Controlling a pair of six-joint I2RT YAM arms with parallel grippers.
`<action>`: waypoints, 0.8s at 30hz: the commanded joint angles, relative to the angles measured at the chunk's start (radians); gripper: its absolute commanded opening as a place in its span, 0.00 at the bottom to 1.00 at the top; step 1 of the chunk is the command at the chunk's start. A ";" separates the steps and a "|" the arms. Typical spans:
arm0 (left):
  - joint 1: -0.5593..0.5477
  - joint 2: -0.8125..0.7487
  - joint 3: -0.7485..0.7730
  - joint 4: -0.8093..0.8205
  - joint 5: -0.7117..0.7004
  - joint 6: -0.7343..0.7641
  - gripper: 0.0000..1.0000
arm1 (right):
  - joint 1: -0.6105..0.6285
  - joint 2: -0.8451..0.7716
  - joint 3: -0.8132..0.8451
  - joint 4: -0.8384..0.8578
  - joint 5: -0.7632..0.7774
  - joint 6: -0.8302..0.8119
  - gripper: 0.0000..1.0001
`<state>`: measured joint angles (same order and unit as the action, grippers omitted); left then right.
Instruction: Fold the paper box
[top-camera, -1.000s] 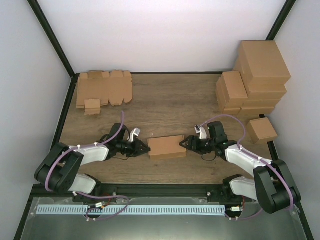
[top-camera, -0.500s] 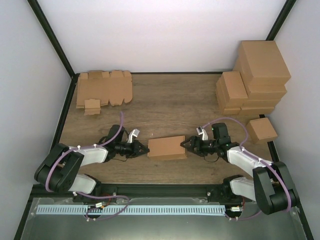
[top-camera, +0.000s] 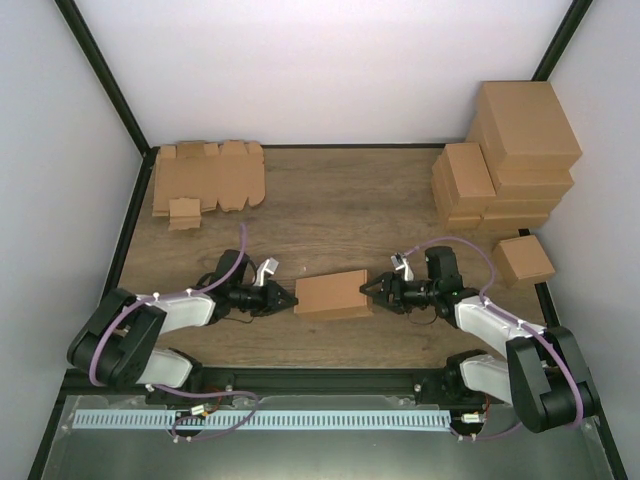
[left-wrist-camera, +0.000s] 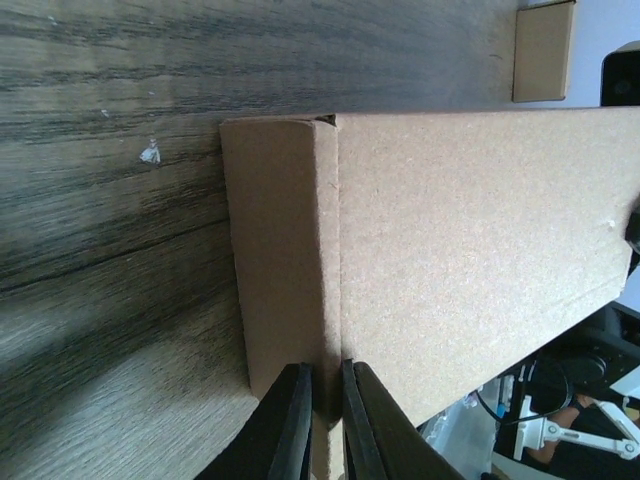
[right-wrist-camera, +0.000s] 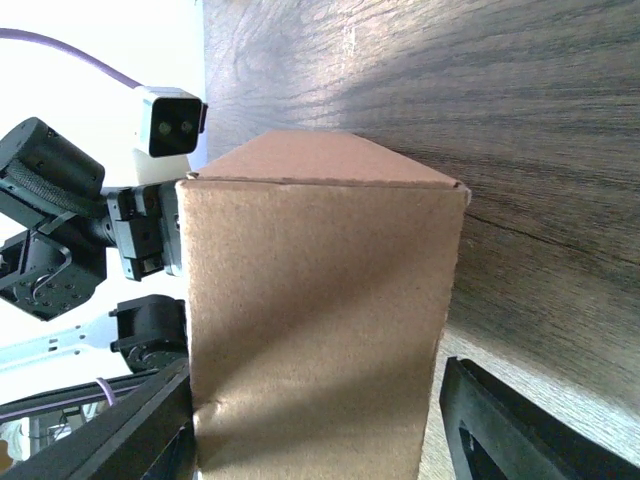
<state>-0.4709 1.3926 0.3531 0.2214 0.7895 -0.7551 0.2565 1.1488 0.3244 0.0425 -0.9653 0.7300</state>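
The paper box (top-camera: 335, 295) sits closed up in the middle of the wooden surface (top-camera: 340, 215), long side running left to right, and both arms are in on it, one at each end. At the left end, the left fingers (left-wrist-camera: 285, 440) are drawn in narrow. The wrist view has them almost together, right at the crease where the box's short end panel meets its broad top, with a sliver of cardboard between them. It looks like a pinch on that edge, though the contact itself runs off the bottom of the picture. Over at the other end, the right fingers (right-wrist-camera: 490, 430) are spread wide and straddle the box's end face. One finger runs close along one side of it, and the other stands off with bare wood showing in the gap, so they are not closed on the box. Away from the action, a flat cardboard blank (top-camera: 205, 178) lies in the far left corner. A stack of closed brown boxes (top-camera: 505, 150) rises at the far right, and one small box (top-camera: 524, 260) sits alone just in front of that stack.
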 joint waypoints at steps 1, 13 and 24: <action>-0.001 0.005 -0.024 -0.094 -0.045 0.026 0.11 | -0.007 0.002 -0.008 0.036 -0.036 0.018 0.66; -0.001 -0.239 0.169 -0.391 -0.142 0.109 0.85 | -0.010 -0.087 0.011 0.076 0.092 0.144 0.50; -0.001 -0.436 0.337 -0.583 -0.207 0.124 0.91 | -0.060 -0.312 0.113 0.152 0.515 0.487 0.43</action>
<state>-0.4717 0.9684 0.6819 -0.2661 0.6041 -0.6491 0.2234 0.9272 0.3435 0.1337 -0.6949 1.0554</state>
